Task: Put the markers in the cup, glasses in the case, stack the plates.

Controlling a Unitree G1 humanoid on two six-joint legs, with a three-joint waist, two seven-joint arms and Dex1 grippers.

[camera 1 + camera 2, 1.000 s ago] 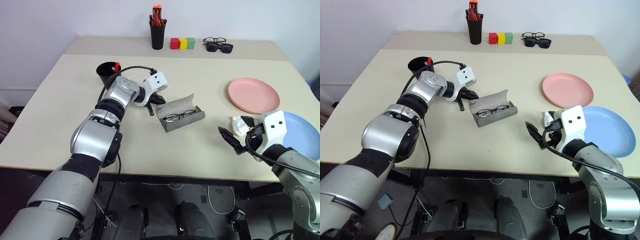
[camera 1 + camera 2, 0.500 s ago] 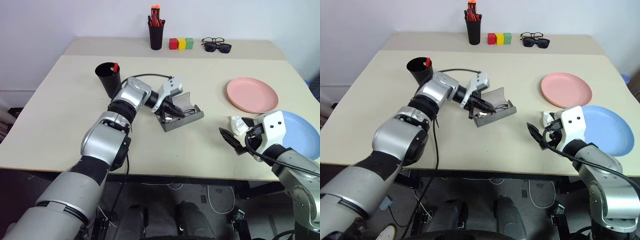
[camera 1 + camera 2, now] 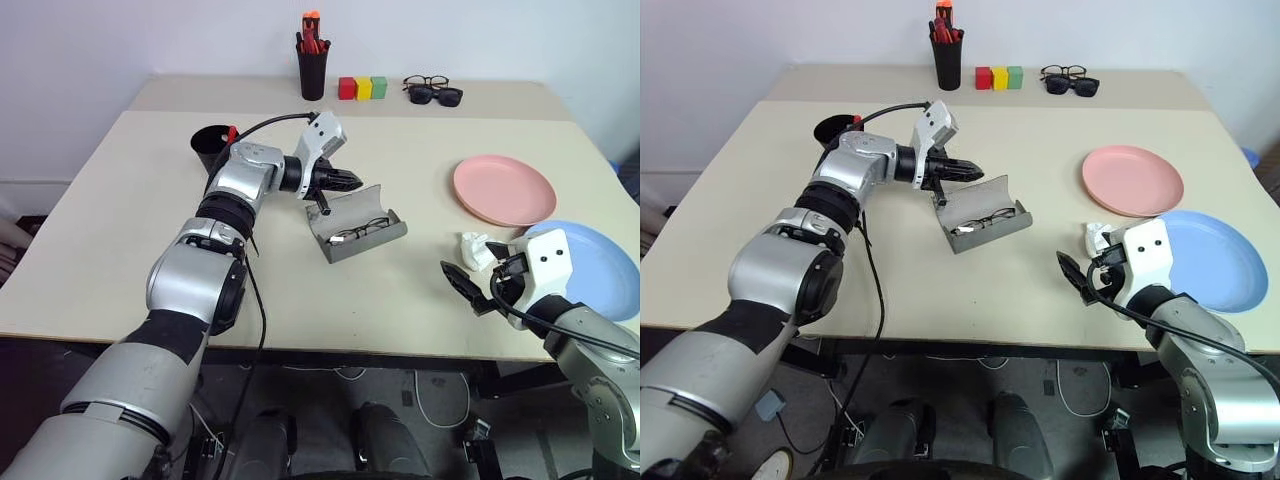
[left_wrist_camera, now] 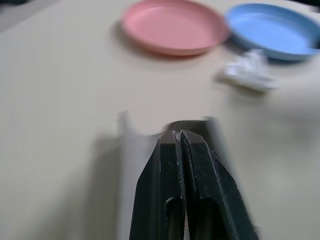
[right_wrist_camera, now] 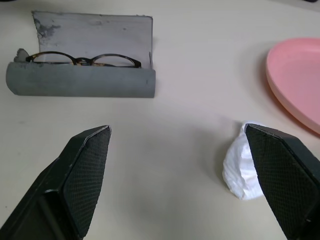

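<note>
While the glasses (image 5: pixel 82 60) are already lying in the open case (image 5: pixel 80 82) just below my clenched, empty left gripper (image 3: pixel 352 181), I'm idling the released right gripper (image 3: pixel 470 284) beside the unstacked plates (image 3: pixel 505 190).

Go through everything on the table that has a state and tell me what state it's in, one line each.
Case: open, lid up.
Glasses: inside the case.
Cup: upright, red-capped marker sticking out.
Pink plate: flat on the table, unstacked.
Blue plate: flat on the table, beside the pink one.
Pen holder: upright, full of pens.
Left gripper: shut, empty, above the case.
Right gripper: open, empty.
</note>
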